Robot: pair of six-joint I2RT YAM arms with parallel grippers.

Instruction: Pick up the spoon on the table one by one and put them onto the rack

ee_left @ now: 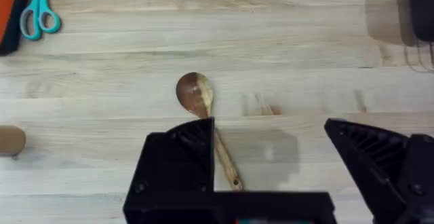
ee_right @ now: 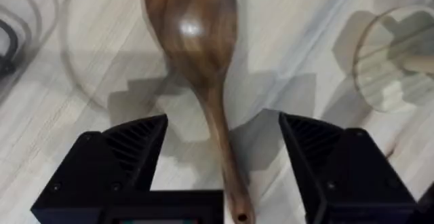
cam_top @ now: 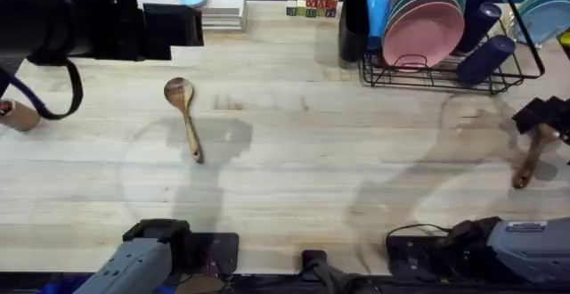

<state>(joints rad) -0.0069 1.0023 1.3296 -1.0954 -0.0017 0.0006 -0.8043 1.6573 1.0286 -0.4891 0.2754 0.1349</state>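
Note:
One wooden spoon (cam_top: 183, 116) lies on the table (cam_top: 294, 169) left of centre, its bowl toward the far side; the left wrist view shows this spoon (ee_left: 203, 115) too. My left gripper (ee_left: 271, 149) hovers high above it, open, with nothing between its fingers. A second spoon (cam_top: 530, 160) lies near the right edge. My right gripper (cam_top: 545, 116) is over its bowl end. In the right wrist view that gripper (ee_right: 224, 142) is open, its fingers on either side of the spoon's (ee_right: 196, 41) handle without touching it. The black wire rack (cam_top: 445, 78) stands at the far right.
The rack holds pink and blue plates (cam_top: 427, 27) and dark cups (cam_top: 485, 58), with a tall black utensil cup (cam_top: 354, 27) at its left. A white stacked box (cam_top: 223, 9), letter blocks (cam_top: 312, 7) and teal scissors (ee_left: 37, 13) sit along the far edge. A brown object (cam_top: 18, 116) lies far left.

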